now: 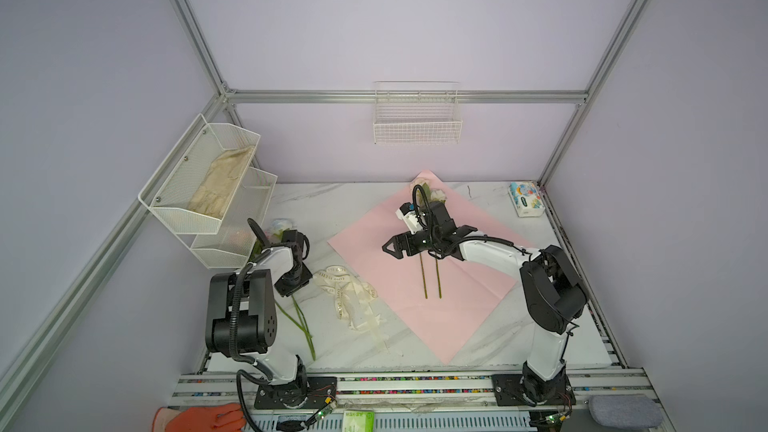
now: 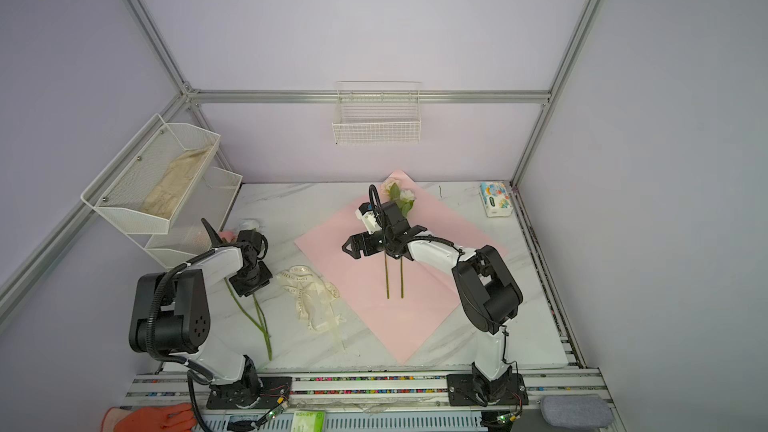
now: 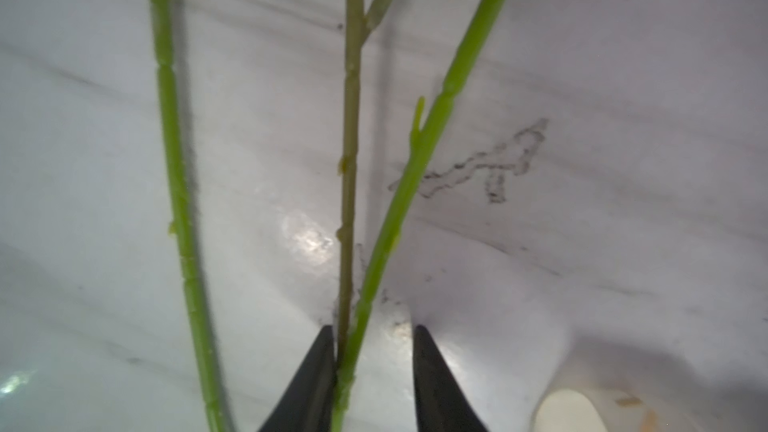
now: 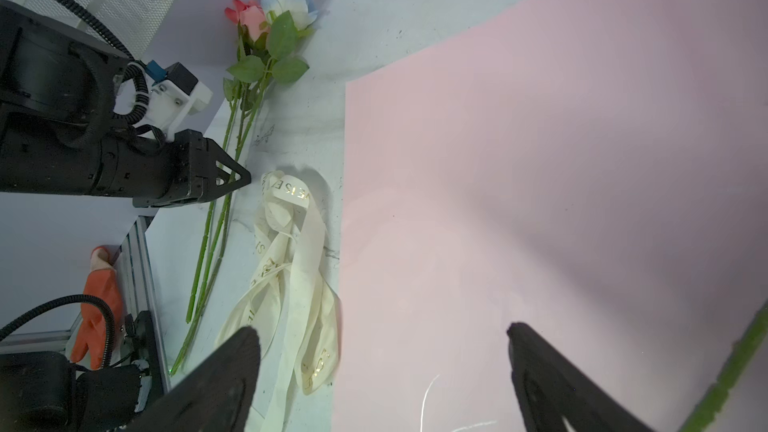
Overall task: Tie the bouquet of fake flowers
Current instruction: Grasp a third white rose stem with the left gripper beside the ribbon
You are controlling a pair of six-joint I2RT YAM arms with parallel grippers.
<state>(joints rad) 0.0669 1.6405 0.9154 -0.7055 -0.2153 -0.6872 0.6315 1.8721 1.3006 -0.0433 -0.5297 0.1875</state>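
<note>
Three loose flowers of the bouquet lie left of the pink paper (image 1: 457, 305). A pink and a pale blue rose (image 4: 266, 14) show, and the long green stems (image 1: 305, 326) run toward the front edge. My left gripper (image 3: 374, 330) points down over them. Two stems (image 3: 349, 243) stand between its jaws against one finger, with a gap to the other finger. The third stem (image 3: 176, 184) lies outside. Two more flowers (image 2: 399, 195) lie on the pink paper, stems (image 1: 432, 280) parallel. My right gripper (image 4: 381, 330) hovers over the paper, wide open, holding nothing.
A cream lettered ribbon (image 1: 349, 292) lies crumpled between the loose stems and the pink paper. A white mesh shelf (image 1: 208, 184) stands at the back left and a wire basket (image 1: 417, 122) hangs on the back wall. A tissue pack (image 1: 525, 199) sits at the back right, an orange glove (image 1: 203, 419) by the front rail.
</note>
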